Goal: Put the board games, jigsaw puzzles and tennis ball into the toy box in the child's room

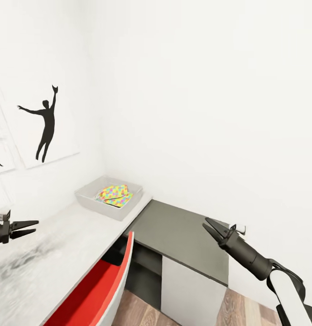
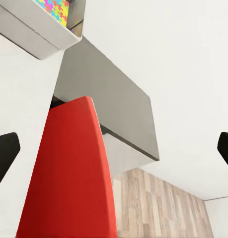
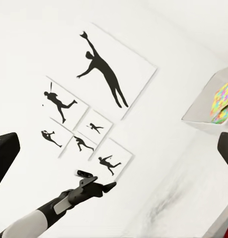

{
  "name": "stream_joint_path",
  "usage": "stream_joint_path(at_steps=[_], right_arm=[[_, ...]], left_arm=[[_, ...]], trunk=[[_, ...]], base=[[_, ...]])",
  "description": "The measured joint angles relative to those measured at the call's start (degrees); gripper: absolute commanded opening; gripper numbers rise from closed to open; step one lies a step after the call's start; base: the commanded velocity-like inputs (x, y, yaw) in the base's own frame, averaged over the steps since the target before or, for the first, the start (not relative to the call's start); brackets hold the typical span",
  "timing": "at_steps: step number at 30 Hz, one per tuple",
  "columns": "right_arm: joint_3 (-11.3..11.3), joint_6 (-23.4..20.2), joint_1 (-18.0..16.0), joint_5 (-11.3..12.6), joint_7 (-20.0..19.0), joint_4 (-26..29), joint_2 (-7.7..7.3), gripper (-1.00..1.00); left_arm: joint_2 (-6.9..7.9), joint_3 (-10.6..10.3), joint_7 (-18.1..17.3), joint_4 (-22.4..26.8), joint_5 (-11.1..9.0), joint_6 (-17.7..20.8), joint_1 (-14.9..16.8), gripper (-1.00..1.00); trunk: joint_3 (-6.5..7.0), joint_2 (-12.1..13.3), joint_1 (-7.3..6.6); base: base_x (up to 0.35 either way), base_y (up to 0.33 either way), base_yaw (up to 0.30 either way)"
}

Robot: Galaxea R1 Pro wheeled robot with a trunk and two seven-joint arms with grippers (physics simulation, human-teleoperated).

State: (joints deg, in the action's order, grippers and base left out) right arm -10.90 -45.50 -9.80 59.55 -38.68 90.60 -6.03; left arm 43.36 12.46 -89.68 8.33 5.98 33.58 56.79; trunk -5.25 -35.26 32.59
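Toy box (image 1: 111, 197): far corner of worktop (image 1: 60, 244), puzzles (image 1: 114, 195) inside. Left gripper (image 1: 34, 227), right gripper (image 1: 208, 225): jaws spread, empty. Step: between fetches, judged. Next: locate remaining toys.

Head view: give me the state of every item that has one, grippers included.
toy box: upright on the table, holding puzzles
jigsaw puzzles: lying inside the toy box, overlapping
left gripper: open, empty, above the table
right gripper: open, empty, above the lower dark section
red chair: at the table's edge
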Motion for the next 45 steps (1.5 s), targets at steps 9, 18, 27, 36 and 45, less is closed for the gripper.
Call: stream_joint_path(at_steps=[9, 18, 27, 36, 45], right_arm=[[0.0, 0.67, 0.0, -0.06, 0.3, -0.16, 0.05, 1.0], [-0.11, 0.69, -0.07, -0.05, 0.64, -0.25, -0.05, 1.0], [-0.1, 0.83, -0.09, -0.13, 1.37, -0.13, -0.03, 1.0], [-0.28, -1.18, -1.19, 0.2, 16.62, 0.08, -0.81, 1.0], [3.23, -13.57, -26.02, 0.71, 48.97, -1.04, 2.71, 1.0]], left_arm=[[-0.08, -0.01, 0.0, -0.01, 0.0, 0.0, -0.01, 1.0], [-0.09, -0.07, 0.0, -0.03, 0.0, 0.0, -0.01, 1.0], [-0.46, -0.09, 0.0, 0.0, 0.0, 0.0, 0.0, 1.0], [-0.86, -0.09, 0.02, 0.02, 0.01, -0.07, 0.01, 1.0], [-1.41, -0.08, 0.03, 0.01, 0.02, -0.09, 0.01, 1.0]], trunk=[[0.02, 0.0, -0.02], [-0.02, 0.0, -0.02], [-0.39, 0.0, -0.02], [-0.63, 0.0, -0.02], [-0.62, 0.01, -0.02]], base=[[-0.029, 0.001, 0.281], [-0.001, 0.0, 0.283], [0.0, 0.0, 0.259], [0.0, 0.0, 0.082], [0.0, 0.0, 0.002]])
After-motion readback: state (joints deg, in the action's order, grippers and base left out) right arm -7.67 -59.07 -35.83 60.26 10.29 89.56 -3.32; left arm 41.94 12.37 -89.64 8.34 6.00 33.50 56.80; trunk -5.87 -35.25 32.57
